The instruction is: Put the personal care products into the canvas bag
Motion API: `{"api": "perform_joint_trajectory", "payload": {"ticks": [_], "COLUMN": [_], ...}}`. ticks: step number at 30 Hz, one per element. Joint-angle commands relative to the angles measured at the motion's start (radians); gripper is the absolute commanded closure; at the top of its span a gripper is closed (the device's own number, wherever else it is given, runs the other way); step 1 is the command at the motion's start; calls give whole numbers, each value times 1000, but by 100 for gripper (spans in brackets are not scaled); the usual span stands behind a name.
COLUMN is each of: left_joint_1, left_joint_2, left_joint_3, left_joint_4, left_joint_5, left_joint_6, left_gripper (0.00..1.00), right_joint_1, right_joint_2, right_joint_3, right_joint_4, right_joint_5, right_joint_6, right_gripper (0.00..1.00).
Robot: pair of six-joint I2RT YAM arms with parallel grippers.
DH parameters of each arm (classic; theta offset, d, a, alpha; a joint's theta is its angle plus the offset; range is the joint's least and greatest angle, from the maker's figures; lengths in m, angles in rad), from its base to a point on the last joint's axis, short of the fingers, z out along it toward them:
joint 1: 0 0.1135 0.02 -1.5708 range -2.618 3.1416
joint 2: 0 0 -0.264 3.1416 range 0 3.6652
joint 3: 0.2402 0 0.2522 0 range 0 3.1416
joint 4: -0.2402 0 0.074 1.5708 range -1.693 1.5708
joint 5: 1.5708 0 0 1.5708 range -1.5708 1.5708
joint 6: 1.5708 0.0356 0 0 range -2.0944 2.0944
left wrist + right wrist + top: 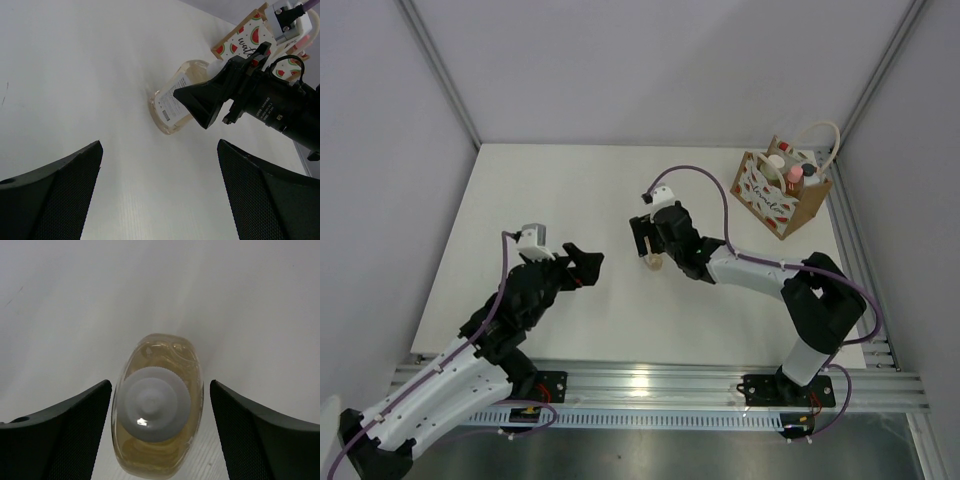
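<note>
On the front panel of the canvas bag [243, 44] the left wrist view showed black script beginning with "wat", the rest being hidden behind the right arm, and red prints that looked like watermelon slices with green rinds. The amber flask [169, 107] carried a white label with a barcode and fine print too small to read. Some white lettering on the black body of the right gripper [648, 243] was also too small to read. The flask was squat and oval, of clear plastic with yellowish liquid inside, and closed with a round white cap [156, 403] with a ribbed edge. It stood upright on the white table [540, 200], near the middle and well apart from the bag at the far right corner. Only the top view showed the inside of the bag, where three bottles stood with a pale cap [776, 161], a pink cap [792, 177] and a dark cap [807, 168], with the white rope handles [820, 135] arching over them. Only the right wrist view showed that the right gripper's two fingers [65, 432] stood spread on either side of the flask, with a clear gap on each side, touching nothing. The left gripper [585, 262] hung over the table to the left of the flask, its jaws spread wide and holding nothing.
</note>
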Motion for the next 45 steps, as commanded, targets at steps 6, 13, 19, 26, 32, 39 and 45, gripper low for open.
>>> {"api": "perform_joint_trajectory", "payload": {"ticks": [6,13,19,26,32,39,45], "left_joint_1": [3,3,3,3,3,3,3], "left_joint_2": [-17,-21,-15,-23,-18,-11,18], "left_joint_3": [15,18,24,19,22,12,19], "left_joint_4": [39,39,35,35,36,58,55], "left_joint_5": [-43,-36,-27,-30,-8,16,33], "left_joint_6": [27,27,25,22,21,18,7], "left_gripper": [1,1,1,1,1,1,1], "right_joint_1": [48,86,86,74,-44,-182,-277], "right_joint_2": [54,86,91,56,-50,-104,-161], "right_joint_3": [0,-43,-86,-142,-42,133,243], "right_joint_4": [140,236,332,458,414,224,147], "right_joint_5": [123,269,286,252,29,-96,-177], "right_joint_6": [-5,13,15,-42,-116,-212,-272], "right_gripper": [23,26,44,100,100,100,100]}}
